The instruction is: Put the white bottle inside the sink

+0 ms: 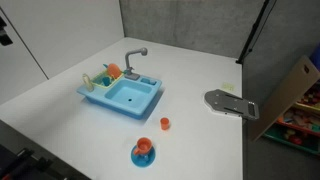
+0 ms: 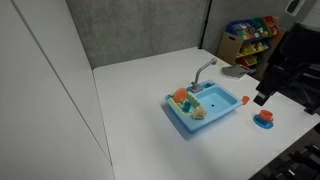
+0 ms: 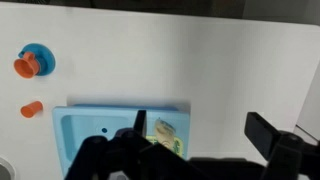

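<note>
Gripper (image 3: 196, 120): comes in from the bottom edge of the wrist view as a dark, blurred mass, above the right end of the sink.
Fingers (image 3: 141, 122): spread wide apart, with the sink rim and table showing between them.
Arm (image 2: 288, 60): dark bulk at the right edge of an exterior view; its lower end hangs near the saucer. The fingers can be made out there.
Sink (image 1: 130, 97): light blue, left of centre on the table. In another exterior view (image 2: 222, 103) it is right of centre, and in the wrist view (image 3: 95, 135) it fills the lower left.
Faucet (image 1: 134, 56): grey and curved, standing at the sink's far rim. It also shows in an exterior view (image 2: 204, 70).
Bottle (image 2: 198, 113): small and beige, lying in the side rack compartment — beside the basin, not in it. In the wrist view (image 3: 165, 129) it is just right of one finger.
Orange item (image 1: 113, 70): sits in the same rack, at the end away from the bottle (image 2: 181, 96).
Saucer (image 1: 135, 158): round and blue, at the lower centre of the frame, apart from the sink. It is in the upper left of the wrist view (image 3: 45, 55) and carries an orange piece (image 3: 25, 66).
Cup (image 1: 165, 123) (image 3: 32, 108): small and orange, on the table between sink and saucer.
Table (image 1: 200, 70): white.
Grey plate (image 1: 228, 103): lies flat at the table's right edge.
</note>
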